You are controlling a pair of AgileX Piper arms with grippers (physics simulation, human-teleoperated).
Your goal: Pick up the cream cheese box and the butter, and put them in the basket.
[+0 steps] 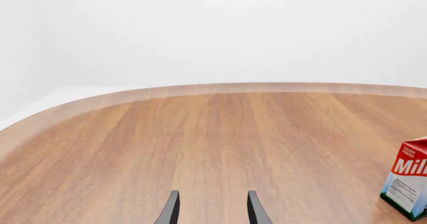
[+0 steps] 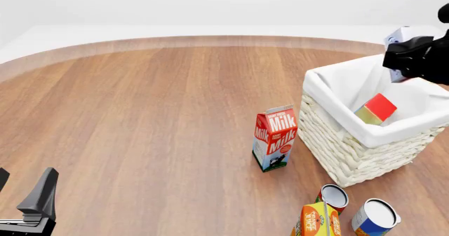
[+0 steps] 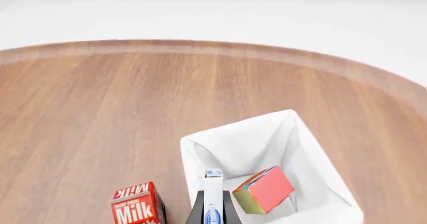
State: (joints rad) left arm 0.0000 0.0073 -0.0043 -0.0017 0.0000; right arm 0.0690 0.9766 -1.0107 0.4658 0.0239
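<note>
The basket [image 2: 348, 153] stands at the right of the table, its white lining [image 3: 191, 156] folded over the rim. The butter [image 2: 377, 110] leans inside it, one red end [image 3: 269, 189] facing up. My right gripper [image 2: 402, 57] hovers above the basket's far side, shut on the cream cheese box [image 2: 396, 37]. A long white and blue side of that box shows in the front view. In the right wrist view it is a thin white edge [image 3: 213, 200] between the fingers. My left gripper [image 2: 23, 182] is low at the near left, open and holding nothing [image 1: 213, 194].
A red-white milk carton [image 2: 275, 139] stands upright just left of the basket [image 1: 408, 183] [image 3: 138, 205]. An orange juice carton [image 2: 316, 221] and two cans [image 2: 334, 197] [image 2: 375, 217] sit near the front edge, below the basket. The table's curved edge [image 2: 210, 40] runs along the back.
</note>
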